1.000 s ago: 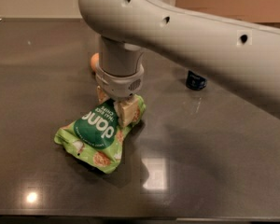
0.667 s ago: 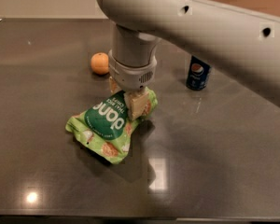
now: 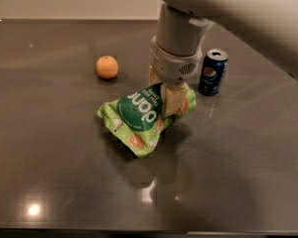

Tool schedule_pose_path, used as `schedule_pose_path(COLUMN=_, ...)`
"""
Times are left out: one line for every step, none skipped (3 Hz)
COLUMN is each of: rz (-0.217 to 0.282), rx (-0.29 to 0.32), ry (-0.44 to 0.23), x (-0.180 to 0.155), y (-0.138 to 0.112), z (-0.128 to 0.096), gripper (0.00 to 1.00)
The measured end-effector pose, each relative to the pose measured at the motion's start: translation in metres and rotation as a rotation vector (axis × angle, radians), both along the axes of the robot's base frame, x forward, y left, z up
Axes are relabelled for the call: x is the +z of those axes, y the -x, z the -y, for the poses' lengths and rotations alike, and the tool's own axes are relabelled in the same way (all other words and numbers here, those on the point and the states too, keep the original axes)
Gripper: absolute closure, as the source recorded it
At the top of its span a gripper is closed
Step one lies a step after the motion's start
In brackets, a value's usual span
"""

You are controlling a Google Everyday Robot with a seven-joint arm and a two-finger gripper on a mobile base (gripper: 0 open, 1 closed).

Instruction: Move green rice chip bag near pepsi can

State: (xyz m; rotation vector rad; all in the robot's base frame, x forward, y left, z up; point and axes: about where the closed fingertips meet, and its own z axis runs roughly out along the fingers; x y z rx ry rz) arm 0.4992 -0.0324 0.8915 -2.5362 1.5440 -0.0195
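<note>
The green rice chip bag (image 3: 139, 118) hangs tilted from my gripper (image 3: 166, 95), its lower corner close to or touching the dark table (image 3: 49, 148). The gripper is shut on the bag's upper right edge, with one tan finger (image 3: 172, 102) pressed over it. The pepsi can (image 3: 212, 72) stands upright just right of the gripper and the bag, a short gap away. My grey arm comes down from the upper right and hides the bag's top corner.
An orange fruit (image 3: 107, 67) sits on the table to the left of the bag. A wall runs along the table's far edge. The table's front edge lies at the bottom of the view.
My gripper has carried the bag to the right, toward the can. The orange, hidden behind the arm before, now shows to the left, and the can stands in full view.
</note>
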Motion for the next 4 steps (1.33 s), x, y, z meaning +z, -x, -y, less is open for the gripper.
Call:
schedule_pose_path(rz=-0.018, rx=-0.113, ry=-0.003, x=0.002, y=-0.010, z=0.036, gripper=1.00)
schedule_pose_path(rz=-0.034, rx=-0.221, ry=-0.003, x=-0.001, y=-0.021, z=0.069, gripper=1.00)
schedule_pose_path(rz=-0.046, rx=-0.320, ry=0.005, x=-0.004, y=-0.029, z=0.101, gripper=1.00)
schedule_pose_path(rz=-0.051, rx=-0.399, ry=0.007, x=-0.002, y=-0.030, z=0.129, gripper=1.00)
